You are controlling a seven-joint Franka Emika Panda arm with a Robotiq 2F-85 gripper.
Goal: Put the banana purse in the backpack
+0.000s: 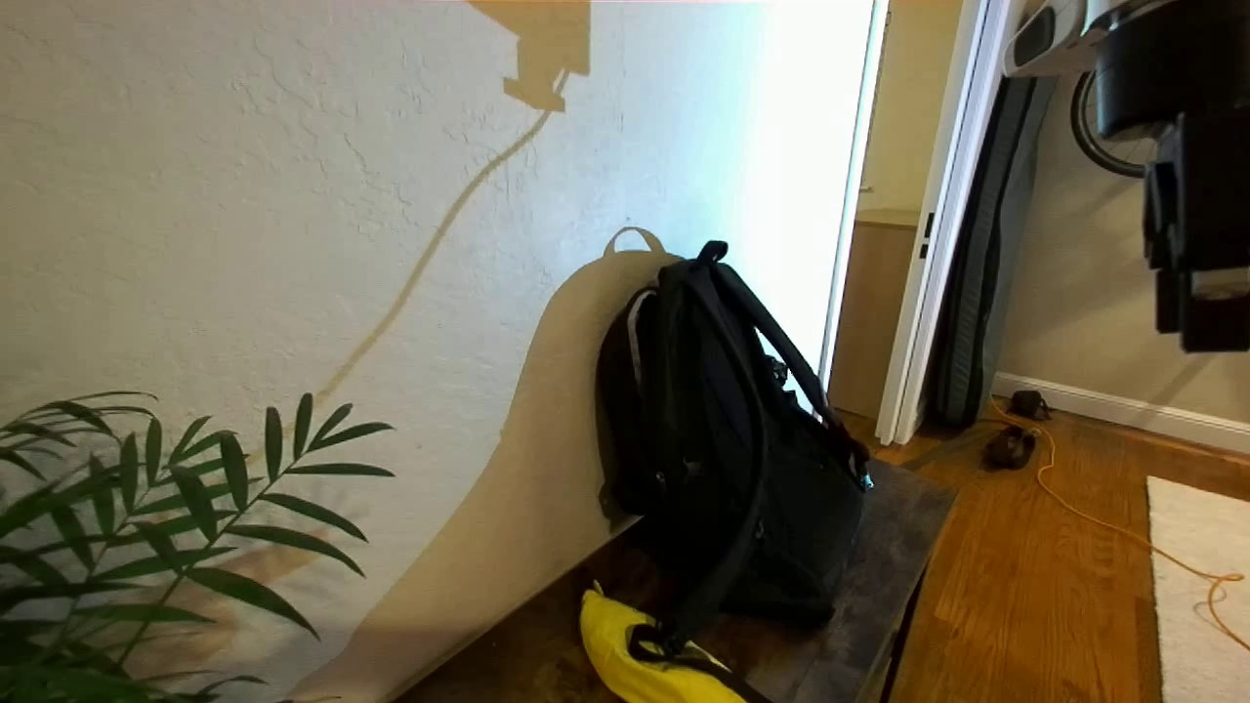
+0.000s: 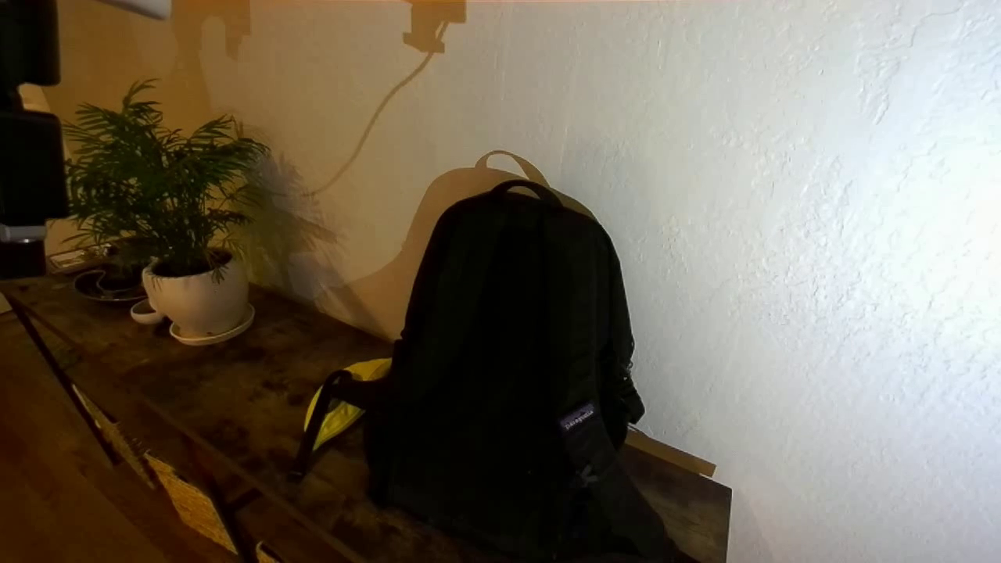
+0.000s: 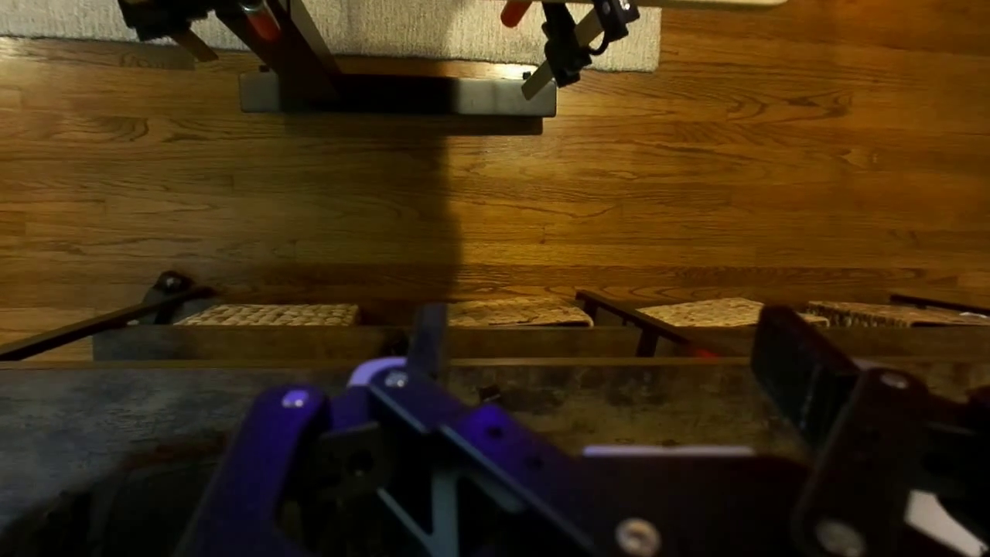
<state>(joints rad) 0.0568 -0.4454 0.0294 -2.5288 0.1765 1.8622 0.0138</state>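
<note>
Behind the desk (image 2: pixel 258 383), a pale, rough wall (image 2: pixel 782 234) is catching the shadow (image 1: pixel 547 420) of the backpack (image 2: pixel 500 352). We are seeing the backpack standing upright on the desk, close by the wall, its top handle (image 1: pixel 715 252) sticking up and its shoulder straps (image 1: pixel 758 454) hanging down. Just beside its base, and outside it, the purse (image 1: pixel 613 646) is lying on the desk, showing yellow and curved, with a black strap (image 1: pixel 674 640) crossing over it. In both exterior views we are getting only part of the purse, the rest falling behind the backpack or past the edge of view.

We are finding the gripper (image 3: pixel 615 352) with its fingers (image 3: pixel 804 371) spread well apart; from the wrist view we are looking down between them at the desk's long edge. In both exterior views the gripper is hanging off to the side, partly cut off, well apart from the purse and the backpack.

Farther along the desk, a plant (image 2: pixel 160 180) is growing from a white pot (image 2: pixel 195 301), which is sitting on a saucer (image 2: pixel 211 339). Woven baskets (image 3: pixel 271 315) are showing below the desktop. In an exterior view an orange cord (image 1: pixel 1050 483) is trailing over the wooden floor (image 1: pixel 1035 596) and onto a pale rug (image 1: pixel 1191 517).
</note>
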